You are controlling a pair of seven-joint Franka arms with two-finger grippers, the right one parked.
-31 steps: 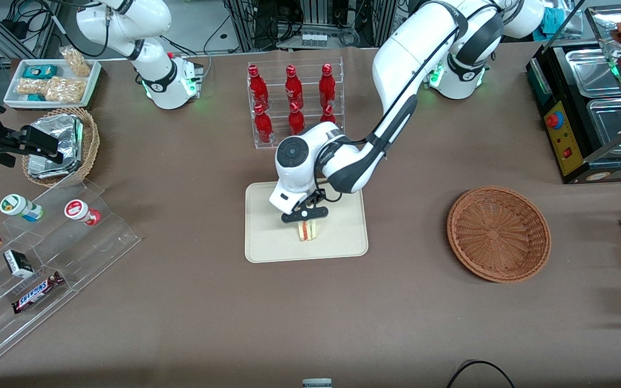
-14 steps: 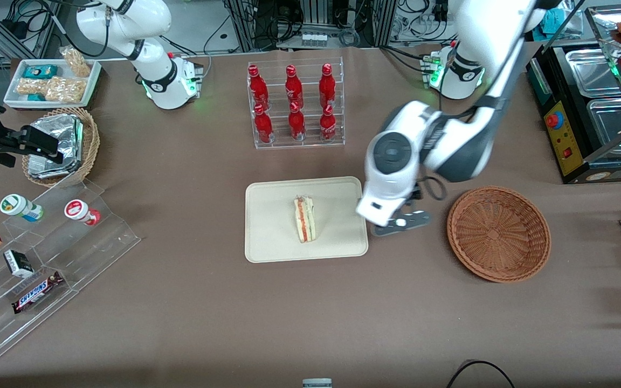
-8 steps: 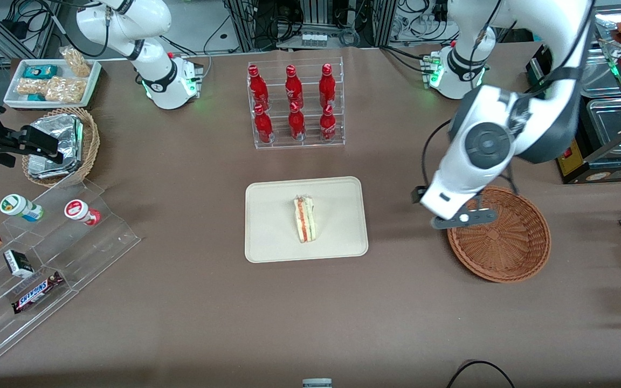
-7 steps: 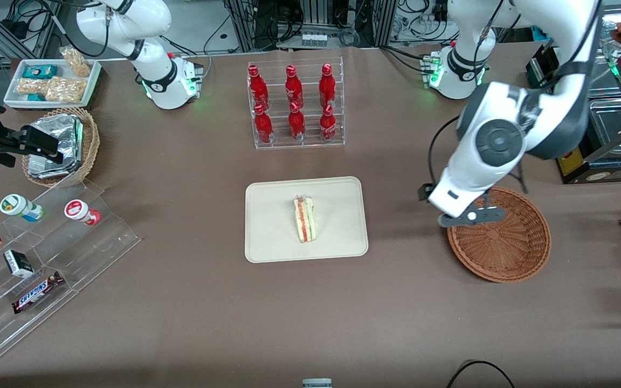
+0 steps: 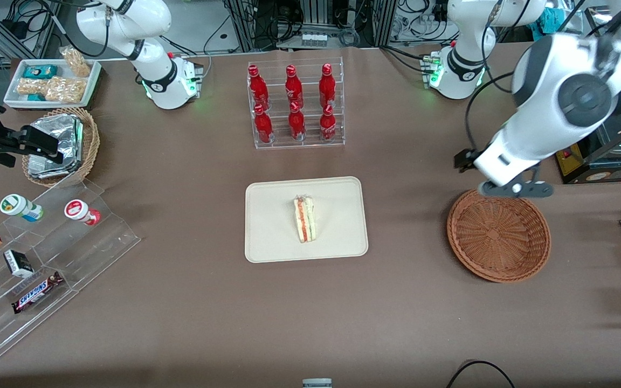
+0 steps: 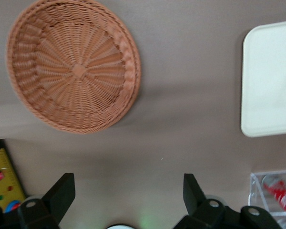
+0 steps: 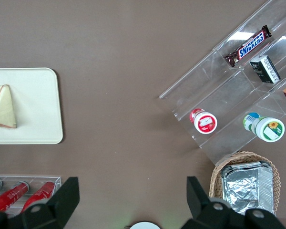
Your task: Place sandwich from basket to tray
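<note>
Swung clear of tray since a second ago, gripper now hanging spread and empty above basket rim; sandwich resting on tray, on edge; only risk: tipping if table jolted during retreat.
</note>
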